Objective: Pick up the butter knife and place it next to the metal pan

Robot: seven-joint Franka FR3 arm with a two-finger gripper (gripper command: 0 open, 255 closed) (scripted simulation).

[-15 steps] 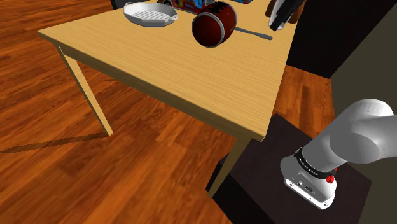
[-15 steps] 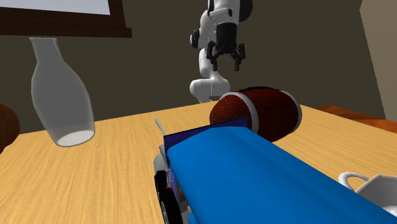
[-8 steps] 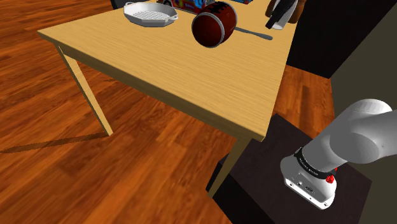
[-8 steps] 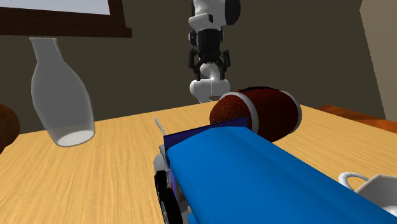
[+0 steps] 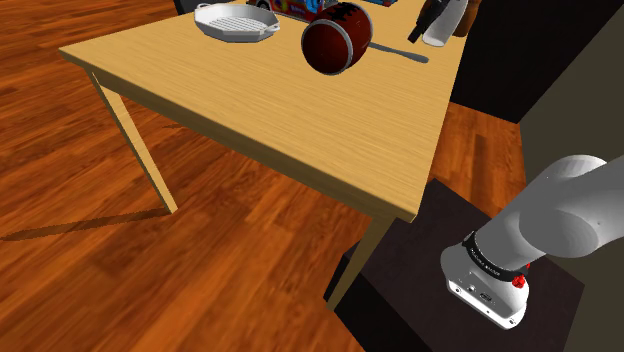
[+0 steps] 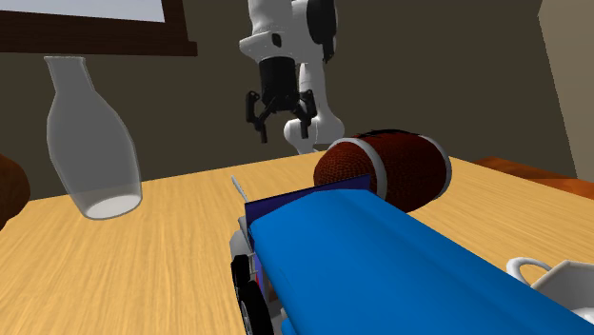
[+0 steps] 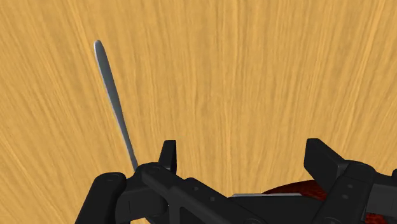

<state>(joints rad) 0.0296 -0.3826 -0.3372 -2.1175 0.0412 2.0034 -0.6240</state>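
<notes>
- In the shoulder view, a white pan point(image 5: 236, 21) sat at the far left of the table point(image 5: 250, 100).
- Right of it, a dark red football point(image 5: 337, 40) lay on its side.
- The knife point(image 5: 402, 53) lay flat on the table just right of the football, between it and a bottle point(image 5: 441, 28).
- The stand point(image 5: 410, 285) and the arm point(image 5: 560, 215) were at lower right.
- In the second exterior view, the bottle stood at left, and the knife showed as a thin grey sliver beside it, behind a blue car point(image 6: 362, 257).
- The gripper point(image 6: 282, 128) hung in the air above the table, a little right of the knife, released: its fingers stood apart with nothing between them.
- Farther right came the football, then the pan's rim in the lower corner.
- In the wrist view, the knife lay outside the gap, beyond one finger point(image 7: 167, 154), its near end hidden behind that finger.
- The football's red edge showed beneath the hand.
</notes>
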